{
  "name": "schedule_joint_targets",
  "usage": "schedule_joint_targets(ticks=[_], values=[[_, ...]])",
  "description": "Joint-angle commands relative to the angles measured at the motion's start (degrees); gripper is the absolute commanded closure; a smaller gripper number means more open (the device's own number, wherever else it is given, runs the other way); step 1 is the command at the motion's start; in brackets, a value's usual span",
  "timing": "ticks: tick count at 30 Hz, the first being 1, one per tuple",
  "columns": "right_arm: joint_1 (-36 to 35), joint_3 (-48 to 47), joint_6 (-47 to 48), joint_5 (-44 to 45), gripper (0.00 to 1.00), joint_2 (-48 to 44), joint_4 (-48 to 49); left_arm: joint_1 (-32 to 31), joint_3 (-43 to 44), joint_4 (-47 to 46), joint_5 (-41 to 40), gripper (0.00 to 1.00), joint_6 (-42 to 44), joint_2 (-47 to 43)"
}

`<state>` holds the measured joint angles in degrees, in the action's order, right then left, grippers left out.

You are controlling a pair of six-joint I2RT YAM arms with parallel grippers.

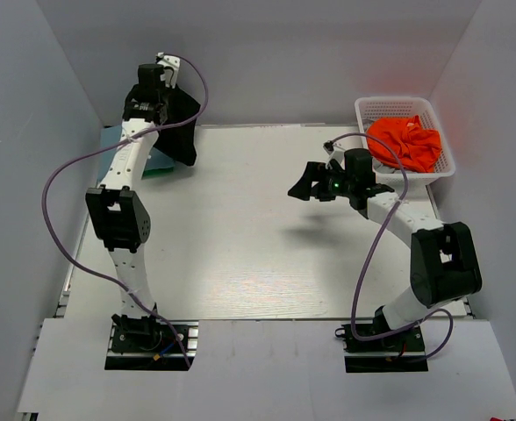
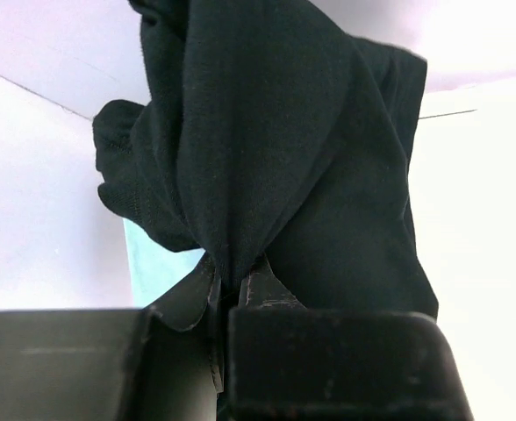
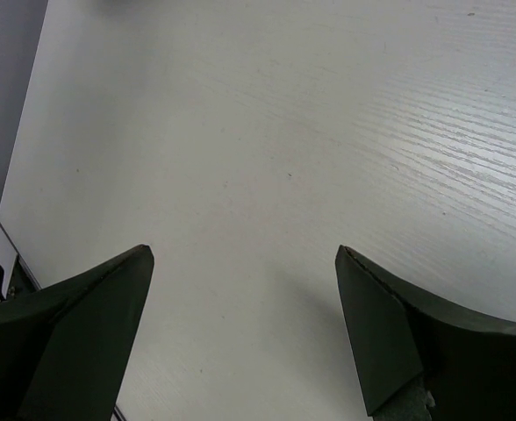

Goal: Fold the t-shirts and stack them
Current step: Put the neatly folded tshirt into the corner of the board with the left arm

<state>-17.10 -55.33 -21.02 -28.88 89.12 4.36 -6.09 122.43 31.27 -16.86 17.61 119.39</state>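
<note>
Over the far-left corner of the tabletop [image 1: 240, 254], the left gripper [image 2: 236, 281] is raised high, close to the back wall. Its jaws are clamped together on a pinched fold of the black t-shirt [image 2: 275, 132]. The shirt hangs from them in a bunched, twisted drape, with one sleeve lumped out to the side. The pictures do not show whether its lower edge touches the tabletop.

Under the left arm, on that same far-left corner, lies a light blue t-shirt [image 1: 115, 138]. A green t-shirt [image 1: 160, 165] shows at its near edge, beside the hanging black cloth. The arm hides how the two are layered. A purple cable [image 1: 56, 180] loops out from the left arm past the left edge of the tabletop.

The middle of the tabletop is bare white board with a faint wood grain.

The right gripper [image 1: 309, 182] hovers above the tabletop, right of centre and toward the far side. It points left. Its jaws are spread wide apart with nothing between them, and the right wrist view shows only bare board between the two dark fingers [image 3: 82, 324].

On the far-right corner of the tabletop sits a white mesh basket [image 1: 363, 110]. The orange t-shirt [image 1: 404, 142] is crumpled inside it.
</note>
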Motion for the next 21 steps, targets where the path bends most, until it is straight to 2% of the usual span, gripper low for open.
schedule_joint_targets(ticks=[1,10,21], values=[[0.05,-3.11,-0.52,-1.97,0.1,0.0,0.39,1.86,2.37,-0.94,4.38,1.0,2.25,-6.62],[-0.12,-5.75,-1.31,-3.1,0.1,2.28,-0.23,6.7,0.44,-5.95,10.53,1.0,4.54,-7.77],[-0.21,-9.79,-2.01,-3.02,0.1,7.9,-1.98,15.4,-0.61,-9.99,16.77,1.0,6.39,-1.45]])
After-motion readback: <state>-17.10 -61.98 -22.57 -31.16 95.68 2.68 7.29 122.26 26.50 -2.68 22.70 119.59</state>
